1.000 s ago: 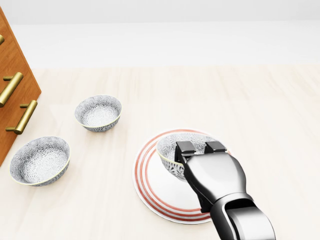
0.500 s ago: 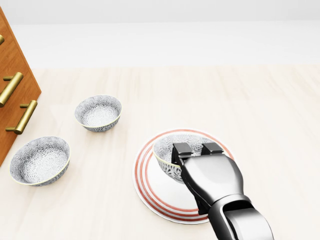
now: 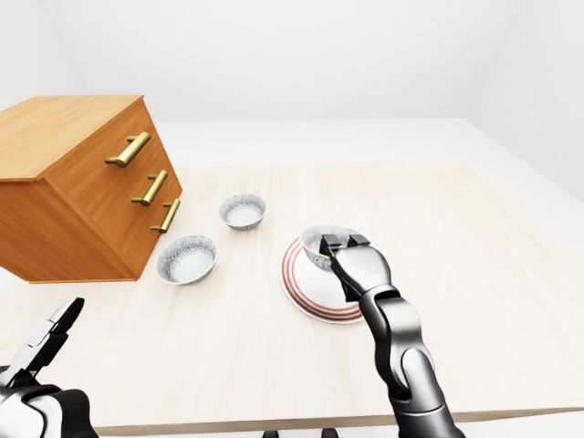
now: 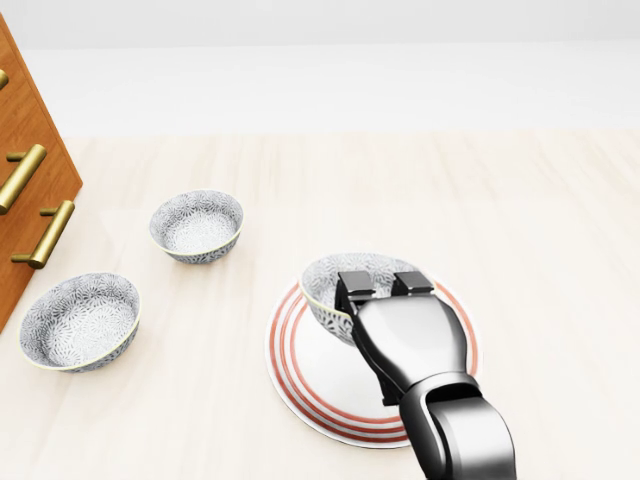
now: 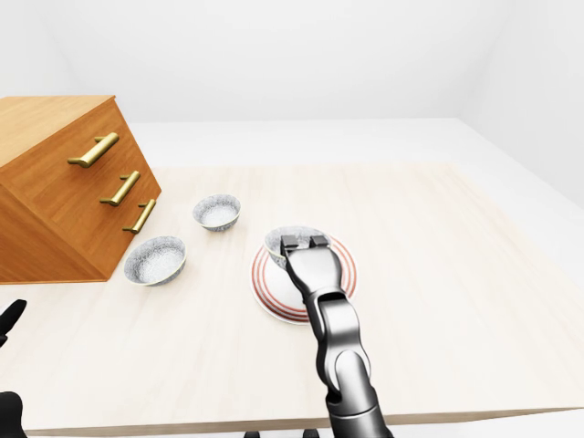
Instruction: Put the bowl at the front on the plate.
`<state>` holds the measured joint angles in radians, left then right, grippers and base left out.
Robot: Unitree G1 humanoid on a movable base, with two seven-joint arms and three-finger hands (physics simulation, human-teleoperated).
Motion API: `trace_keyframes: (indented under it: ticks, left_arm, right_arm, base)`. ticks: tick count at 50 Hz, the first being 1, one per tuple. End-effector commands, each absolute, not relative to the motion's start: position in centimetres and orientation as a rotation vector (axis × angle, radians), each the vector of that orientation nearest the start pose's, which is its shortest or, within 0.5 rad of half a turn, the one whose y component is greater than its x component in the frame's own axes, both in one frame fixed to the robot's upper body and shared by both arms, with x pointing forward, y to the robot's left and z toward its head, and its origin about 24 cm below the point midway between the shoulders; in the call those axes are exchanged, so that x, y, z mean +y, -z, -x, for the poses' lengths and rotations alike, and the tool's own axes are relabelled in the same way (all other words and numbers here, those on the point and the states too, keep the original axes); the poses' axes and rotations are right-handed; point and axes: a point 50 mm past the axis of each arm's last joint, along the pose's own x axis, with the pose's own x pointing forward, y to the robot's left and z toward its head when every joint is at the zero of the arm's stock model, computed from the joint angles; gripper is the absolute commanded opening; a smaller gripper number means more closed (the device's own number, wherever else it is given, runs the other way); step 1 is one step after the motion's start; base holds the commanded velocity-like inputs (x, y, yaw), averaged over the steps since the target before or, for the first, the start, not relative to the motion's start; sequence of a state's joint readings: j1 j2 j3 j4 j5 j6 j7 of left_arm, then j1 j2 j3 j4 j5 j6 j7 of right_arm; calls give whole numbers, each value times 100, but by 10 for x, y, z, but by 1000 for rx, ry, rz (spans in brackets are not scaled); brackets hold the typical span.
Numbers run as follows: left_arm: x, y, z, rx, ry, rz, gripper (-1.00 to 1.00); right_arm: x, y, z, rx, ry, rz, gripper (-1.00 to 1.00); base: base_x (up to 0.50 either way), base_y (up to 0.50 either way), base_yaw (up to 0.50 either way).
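Most of the task appears done: the bowl [image 4: 345,283], gripped at its rim by the closed right hand [image 4: 385,284], is held over the plate [image 4: 300,380] at lower centre, unreleased.

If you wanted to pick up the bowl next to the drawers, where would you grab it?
By its rim. The bowl sits upright and open beside the drawer chest, with nothing inside. I'd probably come down from above, pinching the rim on the side away from the chest, where there is bare table.
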<state>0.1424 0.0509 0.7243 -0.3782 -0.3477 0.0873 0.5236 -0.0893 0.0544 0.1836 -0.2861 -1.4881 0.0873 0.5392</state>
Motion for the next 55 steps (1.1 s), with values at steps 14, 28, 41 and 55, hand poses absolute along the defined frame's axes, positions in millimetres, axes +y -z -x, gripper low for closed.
trace_keyframes:
  ticks: [14,28,41,55]
  left_arm:
    - [332,-101,-138,-257,-1187,196,100]
    - [332,-102,-138,-263,-1187,196,100]
    - [332,-102,-138,-262,-1188,193,100]
    - [332,-101,-139,-257,-1186,195,100]
  right_arm:
    - [-94,-82,-260,-104,-158,1365,-100]
    - [-101,-83,-252,-109,-110,1386,-100]
    - [-97,-66,-250,-79,-133,1487,-100]
    - [-98,-58,-250,-67,-135,1519,-100]
  base:
    - [0,0,0]
    - [0,0,0]
    - [0,0,0]
    - [0,0,0]
